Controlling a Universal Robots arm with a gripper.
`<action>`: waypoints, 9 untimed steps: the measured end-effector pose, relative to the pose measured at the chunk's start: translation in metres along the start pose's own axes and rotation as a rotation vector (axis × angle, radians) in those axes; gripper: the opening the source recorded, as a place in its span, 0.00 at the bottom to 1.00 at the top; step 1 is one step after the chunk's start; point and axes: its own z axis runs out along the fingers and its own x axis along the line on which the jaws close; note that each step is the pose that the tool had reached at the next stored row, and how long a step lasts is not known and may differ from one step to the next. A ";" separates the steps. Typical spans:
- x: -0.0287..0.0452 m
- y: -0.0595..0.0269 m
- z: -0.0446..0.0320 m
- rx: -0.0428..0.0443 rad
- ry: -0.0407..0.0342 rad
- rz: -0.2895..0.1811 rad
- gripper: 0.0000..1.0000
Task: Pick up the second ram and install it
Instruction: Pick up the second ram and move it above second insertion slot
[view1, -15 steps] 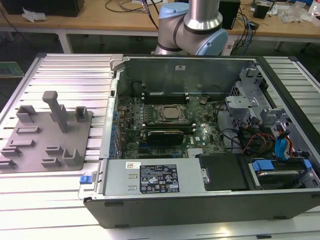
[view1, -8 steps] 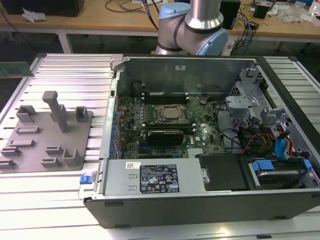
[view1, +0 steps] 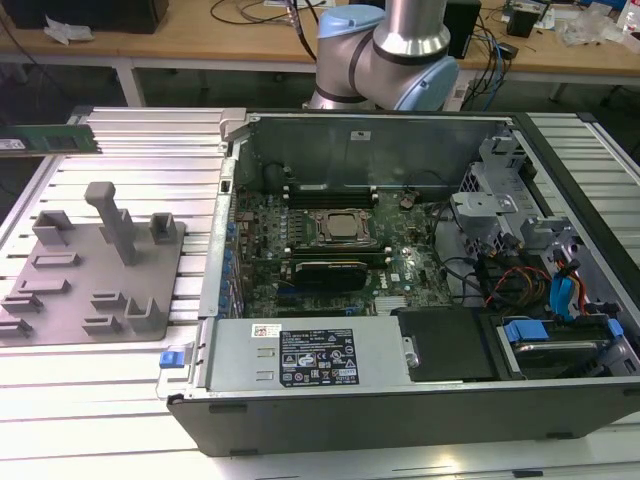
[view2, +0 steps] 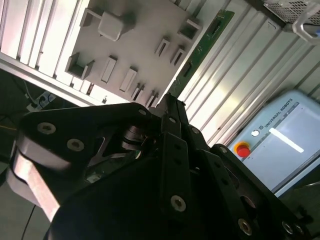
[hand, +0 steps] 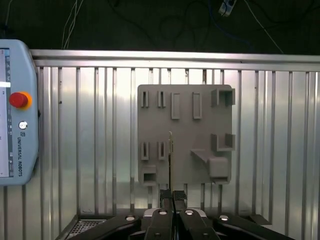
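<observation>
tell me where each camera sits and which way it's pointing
Exterior view: off the arm, raised, looking down on the open computer case and grey holder tray; the arm's joint shows behind the case.
First wrist view: on the arm, looking straight down past the fingers at the tray; the second ram shows edge-on between them.
Second wrist view: on the arm, slanting past the fingers along the ram's flat face.
Shared: both wrist views show tray, ram and teach pendant; the exterior view shares the tray.
</observation>
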 end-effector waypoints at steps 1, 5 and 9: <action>0.0000 -0.0027 0.0000 -0.0001 0.0001 0.000 0.09; 0.0004 -0.0344 0.0002 -0.0001 0.0000 0.000 0.09; 0.0006 -0.0516 0.0004 0.0000 -0.0001 0.000 0.09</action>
